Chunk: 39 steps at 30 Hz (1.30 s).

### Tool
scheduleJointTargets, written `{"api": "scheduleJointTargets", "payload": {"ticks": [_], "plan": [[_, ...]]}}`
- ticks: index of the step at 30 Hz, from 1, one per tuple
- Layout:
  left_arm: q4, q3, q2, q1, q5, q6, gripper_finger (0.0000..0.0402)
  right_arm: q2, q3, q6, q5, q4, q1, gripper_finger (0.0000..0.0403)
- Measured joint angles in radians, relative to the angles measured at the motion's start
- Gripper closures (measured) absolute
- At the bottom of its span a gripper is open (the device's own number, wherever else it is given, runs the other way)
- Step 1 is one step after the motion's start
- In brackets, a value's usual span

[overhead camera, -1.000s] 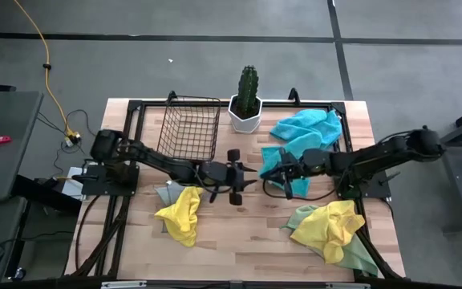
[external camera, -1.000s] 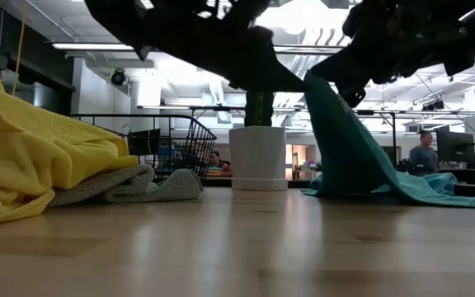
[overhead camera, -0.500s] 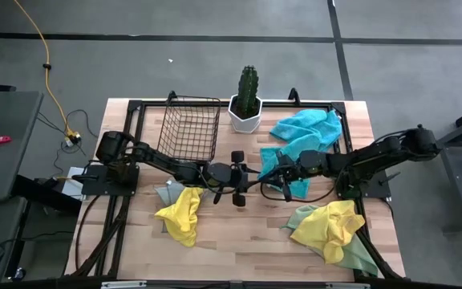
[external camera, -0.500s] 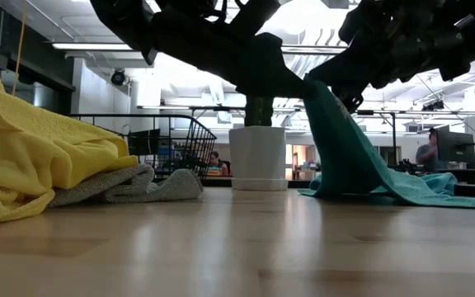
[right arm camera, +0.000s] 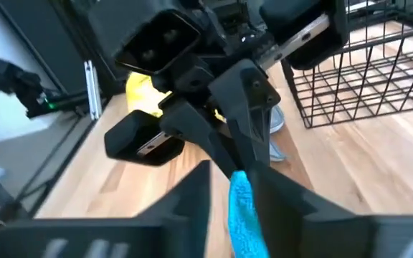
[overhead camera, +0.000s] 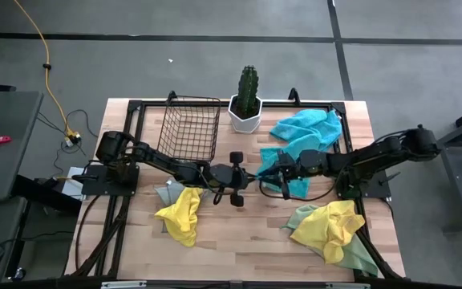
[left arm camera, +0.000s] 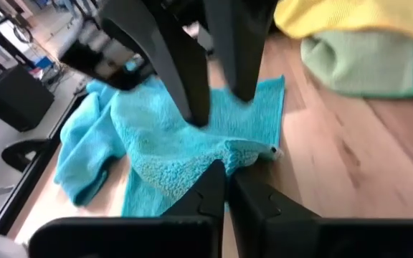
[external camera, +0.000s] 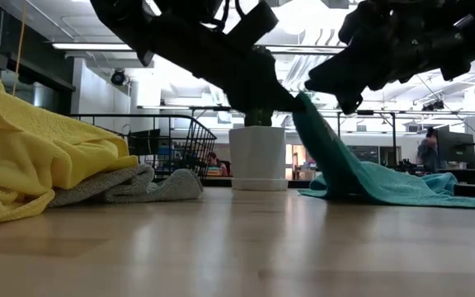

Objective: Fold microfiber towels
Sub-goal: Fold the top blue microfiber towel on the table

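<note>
**Both grippers meet at one corner of the turquoise towel**

We see the left gripper (overhead camera: 249,172) reaching across the middle of the wooden table (overhead camera: 239,233), its two dark fingers pressed together on a raised corner of the soft turquoise microfiber towel (overhead camera: 299,138). In the left wrist view its fingertips (left arm camera: 217,179) are closed on a fold of that cloth. In the low view the towel hangs from the pinch as a slanted sheet, with the rest trailing flat on the table towards the far right corner.

The right gripper (overhead camera: 273,171) sits just beside the left one, at the same corner. Its fingers (right arm camera: 192,190) stand slightly apart with a strip of turquoise cloth between them, so we cannot tell whether it grips the towel or has let go.

A crumpled bright yellow microfiber towel (overhead camera: 181,213) lies on a grey one (overhead camera: 167,193) near the left arm. Another yellow towel (overhead camera: 331,225) lies over a pale green one (overhead camera: 359,255) at the near right corner. The black wire basket (overhead camera: 189,128) and the white potted cactus (overhead camera: 247,100) stand at the far edge.
</note>
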Motion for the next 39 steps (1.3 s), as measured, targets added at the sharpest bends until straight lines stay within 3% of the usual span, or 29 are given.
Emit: {"api": "scheduleJointTargets", "payload": {"ticks": [3,6,9,12,19,29,35,39], "plan": [[-0.043,0.0,0.0,0.0,-0.018,0.005,0.0398,-0.033,0.032,-0.029,0.0,-0.176,0.003,0.0242],[-0.072,0.0,0.0,0.0,-0.033,0.005,0.04,-0.052,0.13,-0.027,0.01,-0.511,0.022,0.0201],[-0.093,0.0,0.0,0.0,-0.035,0.005,0.04,-0.035,0.236,0.018,0.072,-0.849,0.073,0.0187],[-0.103,0.0,0.0,0.0,-0.034,0.005,0.04,0.001,0.293,0.095,0.119,-1.058,0.138,0.0186],[-0.115,0.0,-0.001,0.0,-0.033,0.004,0.0401,0.123,0.266,0.319,0.12,-1.19,0.25,0.0187],[-0.122,0.0,-0.001,0.0,-0.029,0.004,0.0401,0.276,0.272,0.471,0.17,-1.227,0.263,0.0193],[-0.135,0.0,-0.001,0.0,0.004,-0.018,0.0401,0.308,0.28,0.532,0.155,-1.253,0.264,0.0229],[-0.145,0.0,-0.005,0.0,0.001,-0.023,0.0402,0.298,0.278,0.532,0.158,-1.263,0.264,0.0285]]}}
